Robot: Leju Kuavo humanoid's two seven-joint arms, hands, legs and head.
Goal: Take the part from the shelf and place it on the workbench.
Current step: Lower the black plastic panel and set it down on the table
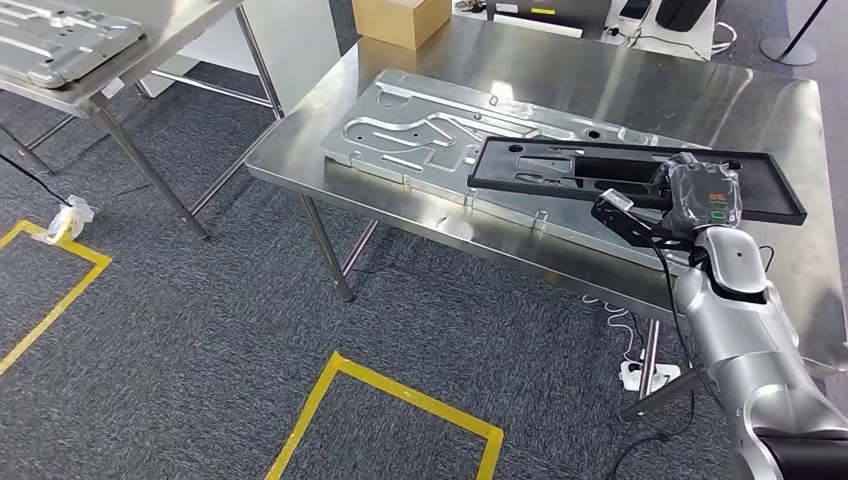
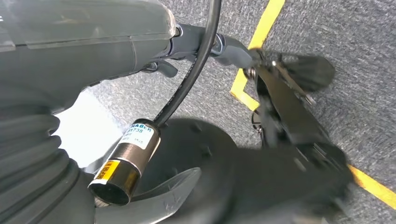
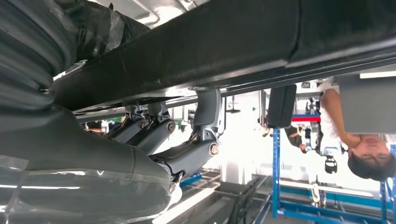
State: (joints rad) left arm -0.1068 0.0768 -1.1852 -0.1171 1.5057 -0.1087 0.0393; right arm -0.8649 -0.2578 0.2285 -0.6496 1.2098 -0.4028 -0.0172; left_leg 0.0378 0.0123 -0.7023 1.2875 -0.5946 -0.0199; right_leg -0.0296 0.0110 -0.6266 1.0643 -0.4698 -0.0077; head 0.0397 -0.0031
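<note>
1. The right robot hand holds the black part at one end, over the tabletop.
2. The part hangs above the grey plate (long overhang); it may tip and snag there.
3. Left robot hand: cannot tell.

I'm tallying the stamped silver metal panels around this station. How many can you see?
2. One silver panel lies flat on the workbench, partly under the black part the right hand holds. Another lies on the table at upper left, cut off by the frame; more may be hidden.
</note>
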